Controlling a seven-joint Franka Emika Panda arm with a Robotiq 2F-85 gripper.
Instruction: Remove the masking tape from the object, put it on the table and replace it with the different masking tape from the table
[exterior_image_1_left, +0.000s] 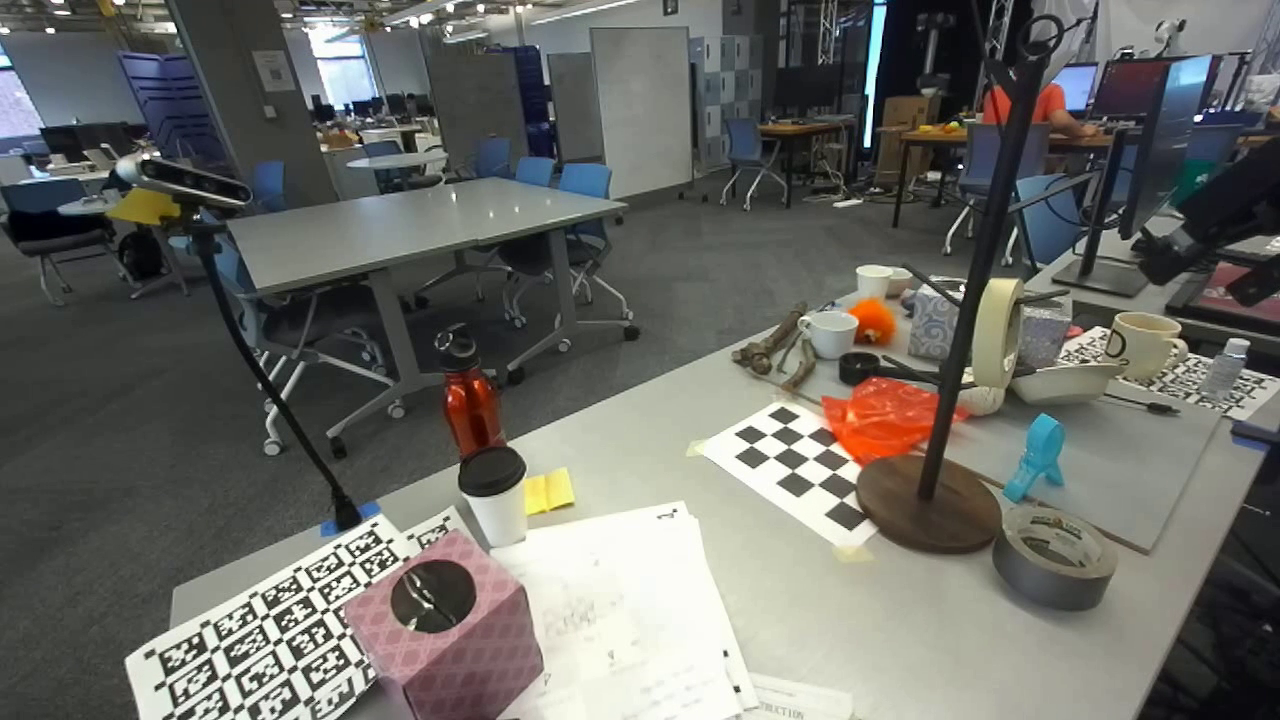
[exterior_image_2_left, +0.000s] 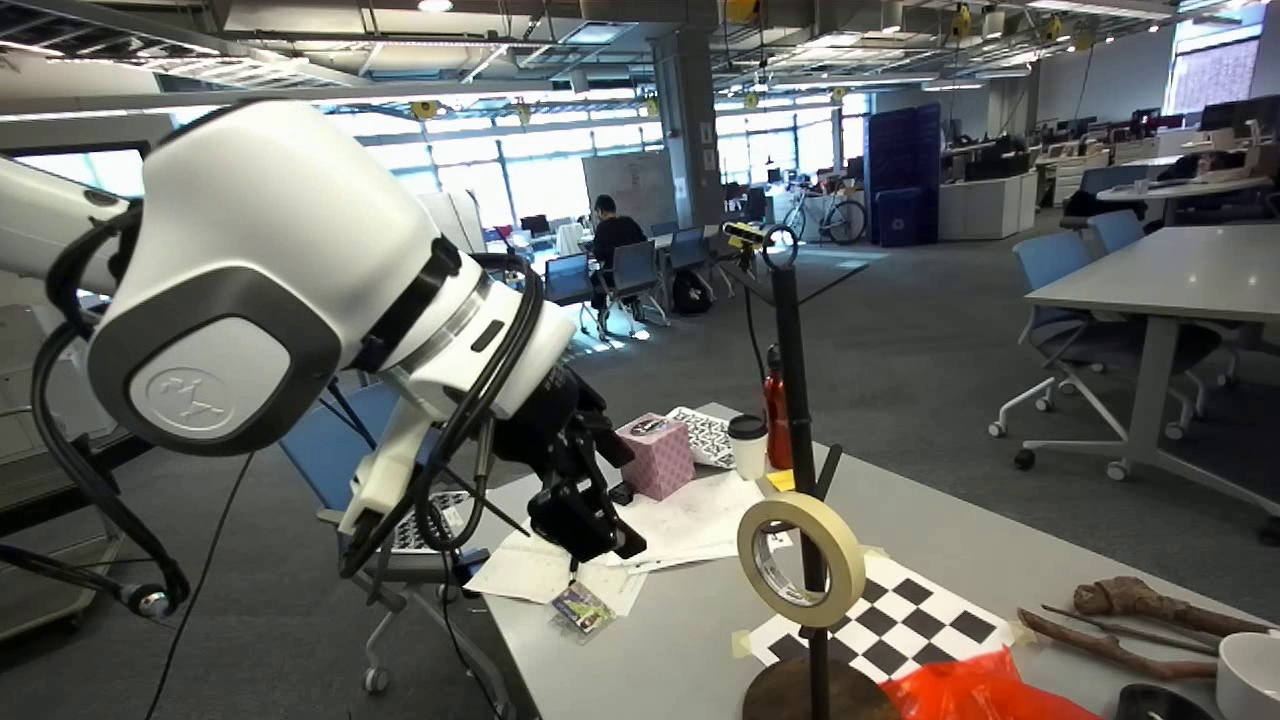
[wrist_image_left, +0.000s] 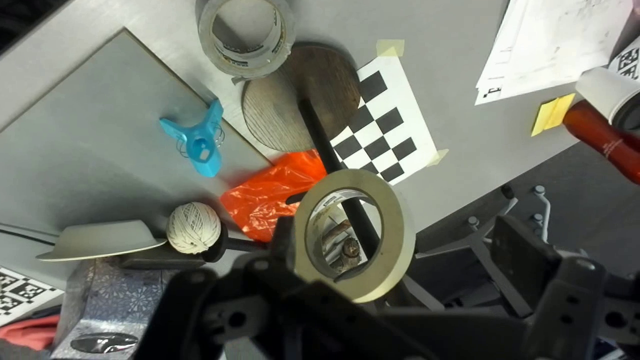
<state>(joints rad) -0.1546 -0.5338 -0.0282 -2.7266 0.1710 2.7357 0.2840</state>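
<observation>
A cream masking tape roll hangs upright on a side peg of a black pole stand (exterior_image_1_left: 975, 280). The roll shows in both exterior views (exterior_image_1_left: 993, 335) (exterior_image_2_left: 848, 565) and in the wrist view (wrist_image_left: 392, 235). The stand's round wooden base (exterior_image_1_left: 920, 510) rests on the table. A grey tape roll (exterior_image_1_left: 1055, 575) lies flat beside the base; the wrist view shows it too (wrist_image_left: 240, 67). My gripper (exterior_image_2_left: 625, 500) is open and empty, away from the roll in this exterior view. In the wrist view its fingers (wrist_image_left: 402, 245) are wide apart, with the cream roll appearing near the left finger.
A blue clip (exterior_image_1_left: 1040, 455), an orange-red plastic bag (exterior_image_1_left: 880, 415) and a checkerboard sheet (exterior_image_1_left: 790, 460) lie around the base. Sticks, a white cup (exterior_image_1_left: 830, 333), a bowl and a twine ball (wrist_image_left: 194, 227) stand behind. A pink tissue box (exterior_image_1_left: 450, 630) and papers lie farther along.
</observation>
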